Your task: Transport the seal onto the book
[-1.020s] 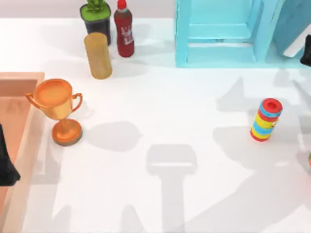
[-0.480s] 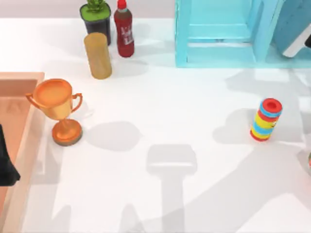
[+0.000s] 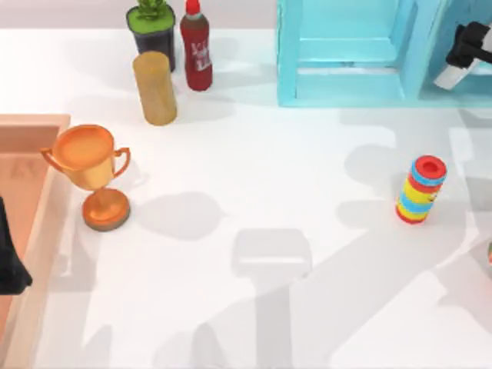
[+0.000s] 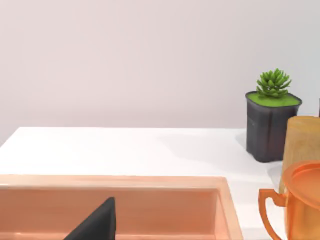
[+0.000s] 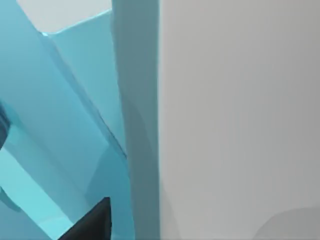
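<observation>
Against the shelf unit's [image 3: 350, 54] right end, the book [image 3: 450, 34] leans tilted, teal cover up, white page edges facing the worktop [image 3: 254, 177].
- Our right arm [image 3: 470, 44] is over the book at the shelf unit's right end, at the top view's right edge.
- Right end effector [image 5: 90, 225]: a dark wedge of it sits close to the shelf unit's teal panels in the right wrist view. We cannot tell if it is spread, pressed together or pinching anything.
- Our left arm [image 3: 9, 261] is parked far left of the shelf unit, over the orange tray [image 3: 34, 127] at the worktop's left edge.
- Left end effector [image 4: 95, 225]: a dark wedge of it is above the tray floor in the left wrist view. We cannot tell its state either.
- Striped ring stack [image 3: 420, 189] stands upright on the worktop in front of the shelf unit's right end, apart from it.
- Red bottle [image 3: 196, 46] stands just left of the shelf unit, and the potted succulent [image 3: 151, 27] is left of the bottle.
- Tan cylinder [image 3: 154, 87] stands left of the shelf unit, just in front of the succulent.
- Orange-gold trophy [image 3: 91, 173] is upright, well left of the shelf unit, just beside the tray's corner.
</observation>
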`<control>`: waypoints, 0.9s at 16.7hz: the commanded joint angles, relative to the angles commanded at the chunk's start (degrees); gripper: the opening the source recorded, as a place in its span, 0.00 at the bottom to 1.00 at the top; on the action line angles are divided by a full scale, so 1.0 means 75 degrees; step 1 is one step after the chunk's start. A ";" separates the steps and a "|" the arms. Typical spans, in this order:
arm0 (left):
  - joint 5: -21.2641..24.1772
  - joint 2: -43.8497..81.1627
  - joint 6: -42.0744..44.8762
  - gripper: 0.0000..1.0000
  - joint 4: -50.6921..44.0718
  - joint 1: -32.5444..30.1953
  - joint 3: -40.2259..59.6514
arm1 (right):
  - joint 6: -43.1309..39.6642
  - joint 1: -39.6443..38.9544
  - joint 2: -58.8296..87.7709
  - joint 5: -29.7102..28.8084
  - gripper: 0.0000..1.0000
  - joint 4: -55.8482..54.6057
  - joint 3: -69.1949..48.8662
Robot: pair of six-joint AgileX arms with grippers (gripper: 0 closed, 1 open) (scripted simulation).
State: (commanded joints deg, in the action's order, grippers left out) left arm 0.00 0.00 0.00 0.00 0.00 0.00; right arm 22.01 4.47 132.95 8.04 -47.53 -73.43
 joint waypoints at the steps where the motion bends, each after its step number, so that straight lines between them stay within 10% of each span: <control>1: 0.0000 0.0000 0.0000 1.00 0.0000 0.0000 0.0000 | 0.0000 0.0000 0.0000 0.0000 1.00 0.0000 0.0000; 15: 0.0000 0.0000 0.0000 1.00 0.0000 0.0000 0.0000 | 0.0000 0.0000 0.0000 0.0000 0.00 0.0000 0.0000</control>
State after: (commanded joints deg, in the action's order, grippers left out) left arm 0.00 0.00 0.00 0.00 0.00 0.00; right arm 22.01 4.47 132.95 8.04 -47.53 -73.43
